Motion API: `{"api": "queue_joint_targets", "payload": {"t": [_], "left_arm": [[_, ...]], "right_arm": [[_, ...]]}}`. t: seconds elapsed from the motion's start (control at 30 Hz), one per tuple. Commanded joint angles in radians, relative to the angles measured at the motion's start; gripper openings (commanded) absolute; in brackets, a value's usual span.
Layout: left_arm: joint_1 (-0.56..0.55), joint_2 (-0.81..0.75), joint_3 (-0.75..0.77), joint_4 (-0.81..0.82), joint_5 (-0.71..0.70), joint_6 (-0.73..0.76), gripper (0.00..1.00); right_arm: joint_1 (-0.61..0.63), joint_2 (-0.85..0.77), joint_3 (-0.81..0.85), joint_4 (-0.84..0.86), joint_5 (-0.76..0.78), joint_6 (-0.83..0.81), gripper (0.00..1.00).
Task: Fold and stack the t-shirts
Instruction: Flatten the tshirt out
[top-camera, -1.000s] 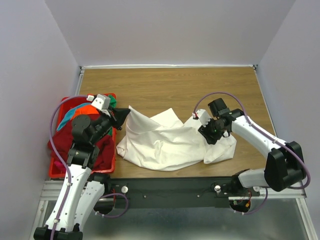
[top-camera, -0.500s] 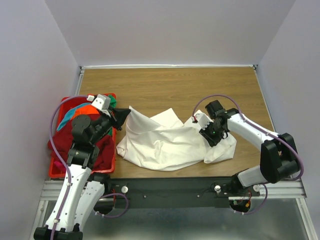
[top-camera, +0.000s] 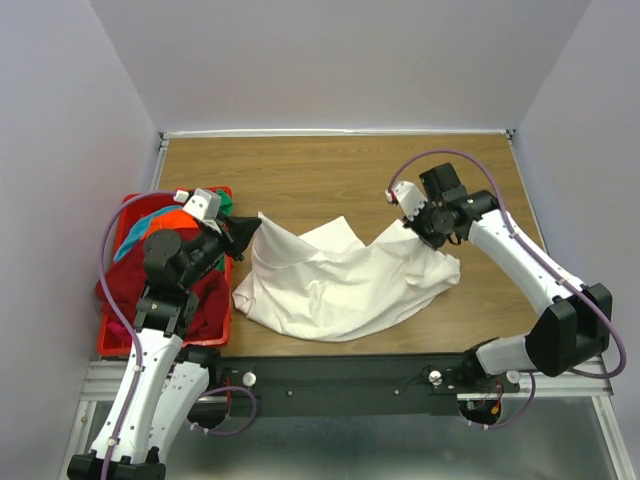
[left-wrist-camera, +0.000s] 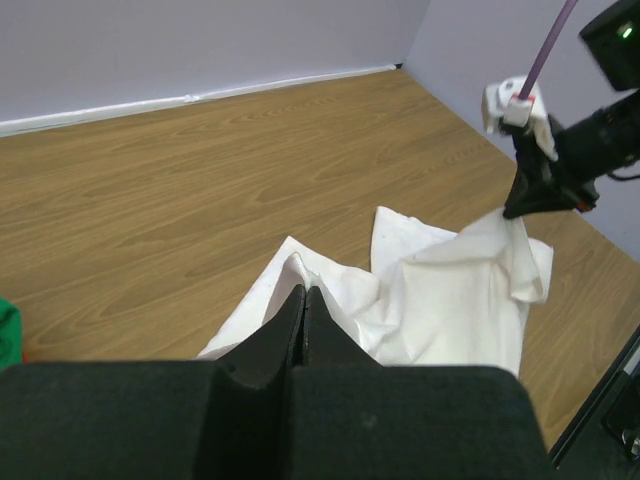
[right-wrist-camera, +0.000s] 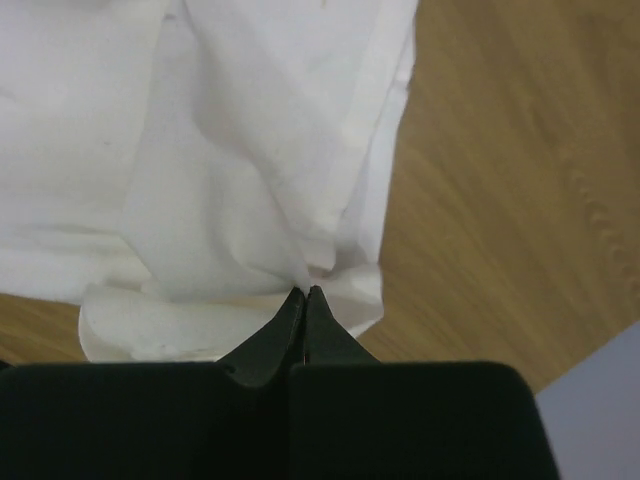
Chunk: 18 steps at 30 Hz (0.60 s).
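A large white t-shirt (top-camera: 340, 285) lies crumpled across the near half of the wooden table (top-camera: 330, 175), stretched between two pinch points. The right gripper (top-camera: 420, 232) is clamped shut on a bunched fold at the shirt's right edge, holding it up off the wood. The left gripper (top-camera: 252, 230), jaws closed, pinches the shirt's left corner. Beside it, a red basket (top-camera: 108, 343) holds dark red (top-camera: 210, 295), orange, teal and green shirts.
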Motion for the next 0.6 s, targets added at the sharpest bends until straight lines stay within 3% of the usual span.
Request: {"api": "queue_joint_targets", "payload": {"t": [0.0, 0.17, 0.3, 0.33, 0.4, 0.43, 0.57], "left_arm": [[0.001, -0.015, -0.008, 0.032, 0.017, 0.007, 0.00], [0.001, -0.013, -0.008, 0.029, 0.013, 0.005, 0.00], [0.001, -0.013, -0.008, 0.028, 0.008, 0.005, 0.00], [0.001, -0.013, -0.008, 0.028, 0.005, 0.005, 0.00], [0.001, -0.015, -0.010, 0.025, 0.007, 0.007, 0.00], [0.001, -0.015, -0.008, 0.024, 0.005, 0.007, 0.00], [0.001, -0.015, -0.008, 0.025, 0.005, 0.007, 0.00]], "right_arm": [[-0.001, 0.012, 0.098, 0.031, -0.035, -0.071, 0.03], [-0.003, 0.152, 0.132, 0.054, -0.159, -0.075, 0.09], [0.000, 0.238, 0.141, 0.140, -0.185, -0.012, 0.20], [0.000, 0.259, 0.158, 0.154, -0.156, 0.017, 0.36], [-0.001, 0.250, 0.163, 0.194, -0.122, 0.083, 0.48], [-0.004, 0.236, 0.160, 0.208, -0.109, 0.106, 0.62], [-0.024, 0.131, 0.105, 0.216, -0.179, 0.213, 0.69]]}}
